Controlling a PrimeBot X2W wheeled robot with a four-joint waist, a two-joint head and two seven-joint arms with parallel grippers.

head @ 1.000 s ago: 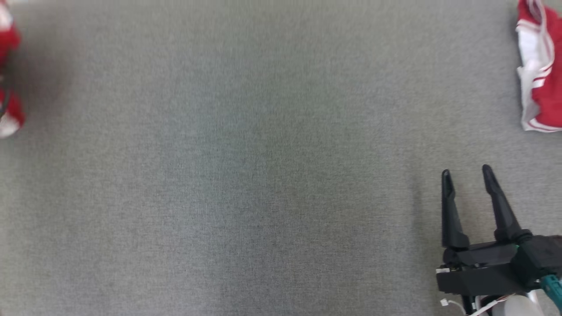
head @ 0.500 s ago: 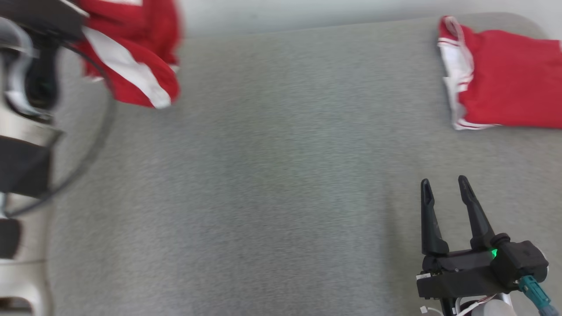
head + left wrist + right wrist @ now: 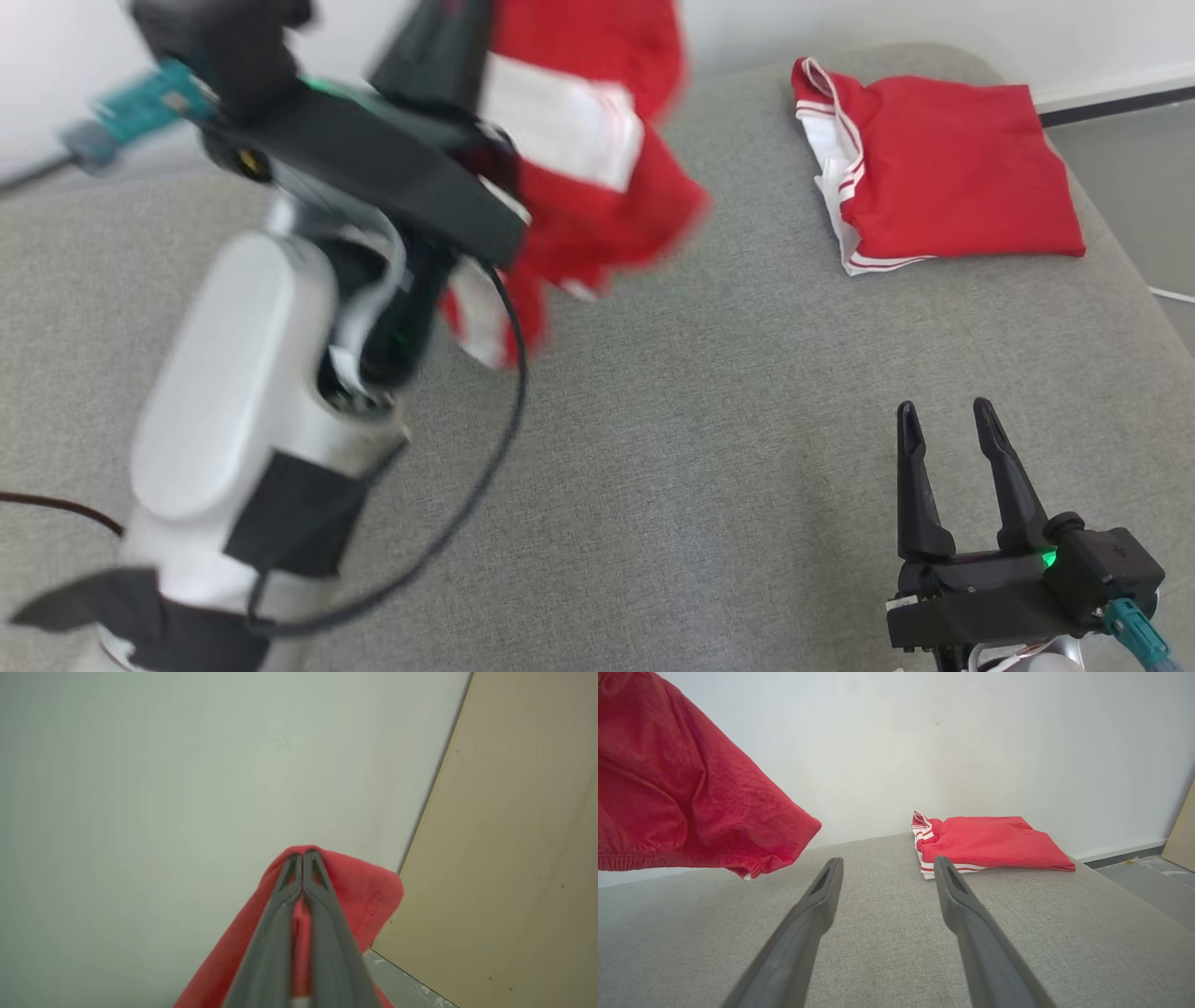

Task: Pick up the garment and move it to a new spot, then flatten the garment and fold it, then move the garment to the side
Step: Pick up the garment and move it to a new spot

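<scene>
Held thing: the soft red knit garment with white panels and stripes (image 3: 597,215) hangs bunched in the air above the far left part of the grey woven fabric surface (image 3: 700,448), not resting on it.
Left gripper: the left gripper (image 3: 303,855) is raised high, its 2 dark fingers pressed together on a fold of the red cloth, which wraps around both tips.
Right gripper: the right gripper (image 3: 943,411) sits low at the near right, its 2 fingers spread with nothing between them, well apart from the hanging cloth.
Weight: light, judging by how 1 small pinch carries all of it.
Stiffness: limp; it drapes in loose folds, and its blur in the head view suggests it swings freely.
Grip feel: the matte, textured weave probably holds well, though a thin fold could creep out of the pinch.
Fragility: low; snagging is the main worry.
Where to hold: 1 pinch keeps it crumpled. For flattening, a 2nd hold on the gathered hem (image 3: 668,861) or a free corner looks best.
Neighbour: a folded red garment with a white striped edge (image 3: 952,177) lies at the far right of the surface; the set-down spot should stay clear of it.
</scene>
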